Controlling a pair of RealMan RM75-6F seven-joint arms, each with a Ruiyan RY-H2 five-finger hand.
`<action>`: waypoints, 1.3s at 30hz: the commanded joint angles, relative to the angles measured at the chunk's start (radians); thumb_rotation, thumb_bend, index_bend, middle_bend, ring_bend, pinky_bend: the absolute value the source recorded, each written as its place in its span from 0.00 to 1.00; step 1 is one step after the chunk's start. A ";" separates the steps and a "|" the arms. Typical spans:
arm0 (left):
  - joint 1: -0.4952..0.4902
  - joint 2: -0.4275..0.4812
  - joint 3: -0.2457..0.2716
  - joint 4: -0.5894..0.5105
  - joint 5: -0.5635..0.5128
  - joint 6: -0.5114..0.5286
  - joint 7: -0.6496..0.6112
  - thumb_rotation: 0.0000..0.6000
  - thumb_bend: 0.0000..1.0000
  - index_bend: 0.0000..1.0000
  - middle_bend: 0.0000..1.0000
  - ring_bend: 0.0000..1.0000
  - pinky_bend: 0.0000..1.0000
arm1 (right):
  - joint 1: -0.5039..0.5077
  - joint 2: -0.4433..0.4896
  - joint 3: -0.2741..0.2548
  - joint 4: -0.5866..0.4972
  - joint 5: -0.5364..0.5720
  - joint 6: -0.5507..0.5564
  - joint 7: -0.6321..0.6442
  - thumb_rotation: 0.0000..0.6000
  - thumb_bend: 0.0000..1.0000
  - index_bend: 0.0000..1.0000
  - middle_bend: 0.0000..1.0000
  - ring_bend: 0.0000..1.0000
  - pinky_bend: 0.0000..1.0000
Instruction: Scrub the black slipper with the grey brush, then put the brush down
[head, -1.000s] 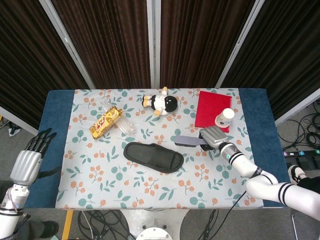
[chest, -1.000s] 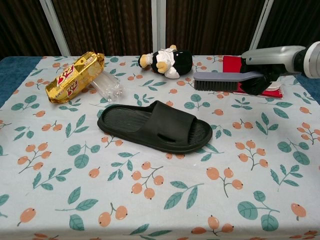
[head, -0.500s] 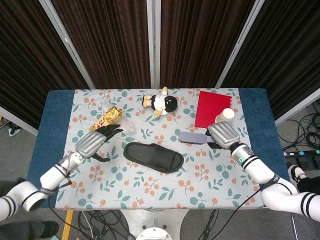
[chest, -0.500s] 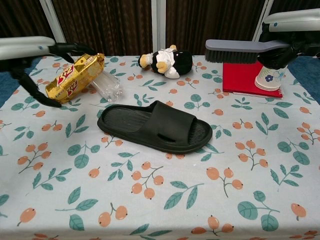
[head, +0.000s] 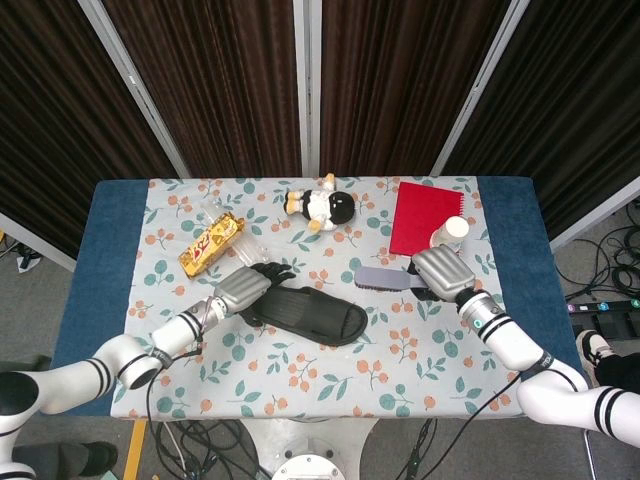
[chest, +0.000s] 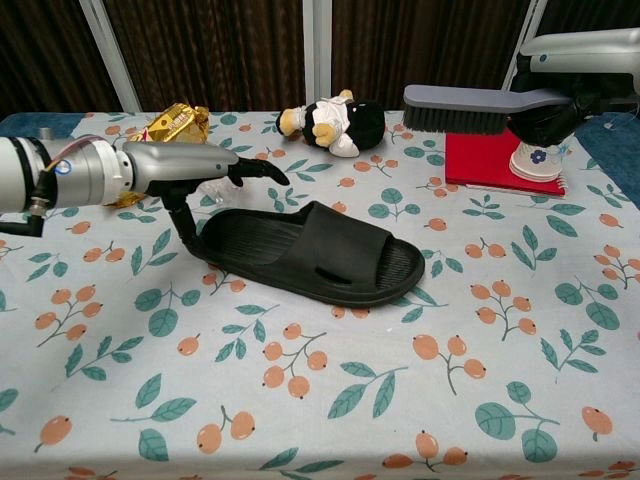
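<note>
So the black slipper (chest: 310, 252) sits pretty much in the middle of the table (head: 110, 215), lying flat with the heel end toward the left edge and the toe toward the right. The left hand (chest: 195, 168) is over that heel end, fingers spread and reaching across the footbed, thumb angled down at the outer rim; it looks like it's there to pin the slipper so it won't skid once scrubbing starts, though I can't tell if it's actually pressing on it yet, and it isn't wrapped around anything. The grey brush (chest: 468, 103) is up in the air off toward the far right corner, held level by its handle in the right hand (head: 442, 273), which is closed around it, bristles pointing down. That makes sense: handle grip, bristles ready to drop onto the strap. It's clear of the slipper, so I'd say the scrub hasn't begun and the next bit is bringing the brush left and down onto the shoe. Under and behind the brush there's a red notebook (head: 425, 215) with a little paper cup (chest: 530, 158) on it, so swinging too low could knock the cup. Further back along the far edge is a penguin plush (chest: 335, 119), and toward the far left a gold snack packet (head: 211, 243) next to some clear plastic thing I can't make out, mostly hidden behind the left arm in the chest view
</note>
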 joint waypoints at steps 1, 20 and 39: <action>-0.032 -0.037 0.001 0.039 -0.025 -0.033 0.004 1.00 0.18 0.13 0.13 0.03 0.15 | 0.001 -0.027 -0.010 0.017 -0.009 -0.007 0.007 1.00 0.63 1.00 1.00 1.00 1.00; -0.069 -0.104 -0.008 0.111 -0.157 -0.091 0.019 1.00 0.21 0.40 0.45 0.29 0.24 | 0.026 -0.263 -0.032 0.179 -0.012 0.045 -0.139 1.00 0.64 1.00 1.00 1.00 1.00; -0.056 -0.095 -0.012 0.078 -0.232 -0.092 0.055 1.00 0.22 0.40 0.45 0.29 0.24 | 0.084 -0.543 -0.083 0.485 -0.141 0.075 -0.200 1.00 0.64 1.00 1.00 1.00 1.00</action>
